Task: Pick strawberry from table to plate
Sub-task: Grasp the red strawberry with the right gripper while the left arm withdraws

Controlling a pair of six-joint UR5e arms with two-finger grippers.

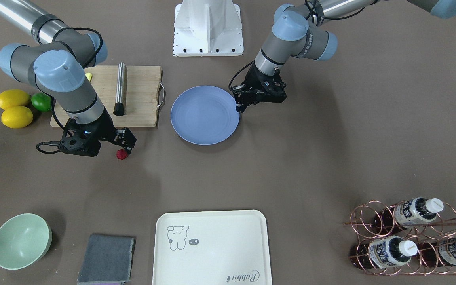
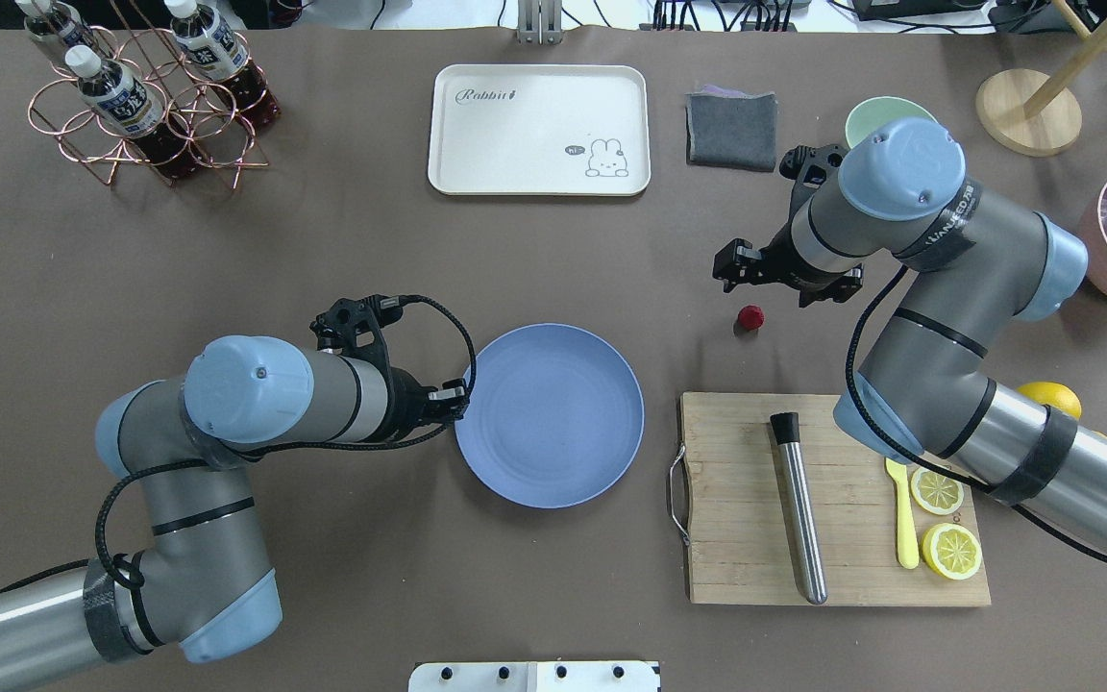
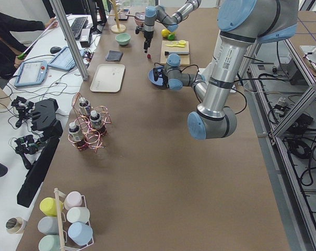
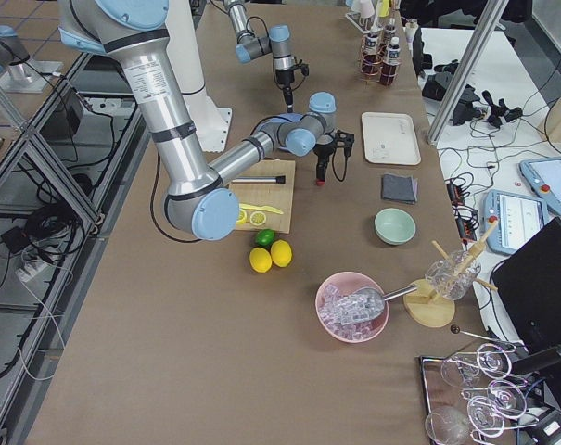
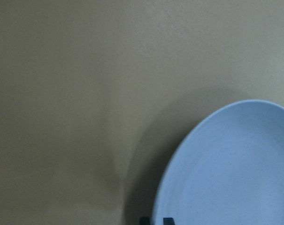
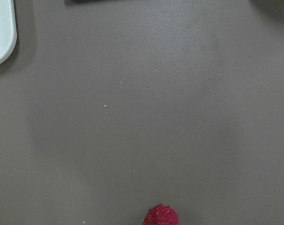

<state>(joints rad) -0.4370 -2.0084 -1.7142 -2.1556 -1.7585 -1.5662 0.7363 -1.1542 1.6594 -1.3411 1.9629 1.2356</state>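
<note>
On the table (image 2: pixel 400 577), a flat matte grey-brown surface, the strawberry (image 2: pixel 750 317) lies to the right of the plate (image 2: pixel 550 428) and well apart from it, just beyond the far edge of the wooden cutting board (image 2: pixel 736 500). Small, dark red and bumpy, the strawberry is near-round; neither a long axis nor a pointed end can be told. Round and shallow, the plate is matte periwinkle blue, smooth, with faint concentric rings. Black and angular, the right gripper (image 2: pixel 724 268) hangs near the strawberry, on its far left side, not touching it; its jaws look parted and hold nothing. At the plate's left rim the left gripper (image 1: pixel 239 107) has its tips drawn together to a narrow point, gripping nothing.
</note>
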